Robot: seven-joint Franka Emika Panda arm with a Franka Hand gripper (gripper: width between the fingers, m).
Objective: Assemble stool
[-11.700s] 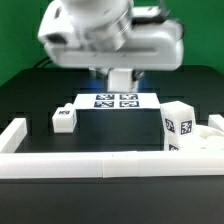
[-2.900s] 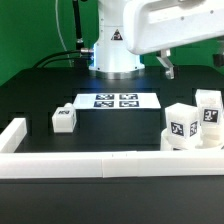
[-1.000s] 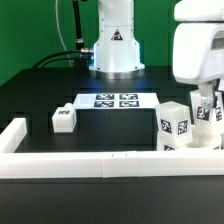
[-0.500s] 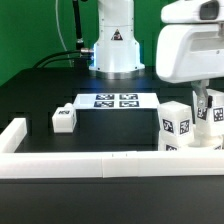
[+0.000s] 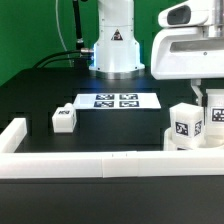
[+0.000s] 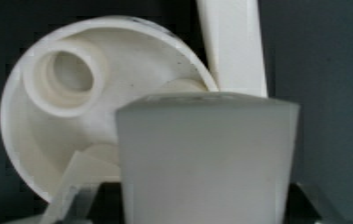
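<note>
Clenched on one stool leg point(image 6: 208, 150), the pincer point(image 5: 193, 104) holds the block from above, its flat sides between my fingers. I judge it to be hard plastic: light, stiff and a little slick. Opposite flat faces are the place to grip, squarely, or it may twist. Just beyond it lies the seat point(image 6: 134, 62), a thick rigid disc with a round socket point(image 6: 63, 70) facing me. It sits at the exterior view's right, near the border rail point(image 5: 90, 163). Farther off, a loose leg point(image 5: 64, 118) rests on the table point(image 5: 120, 130), beside the marker board point(image 5: 115, 100).
</note>
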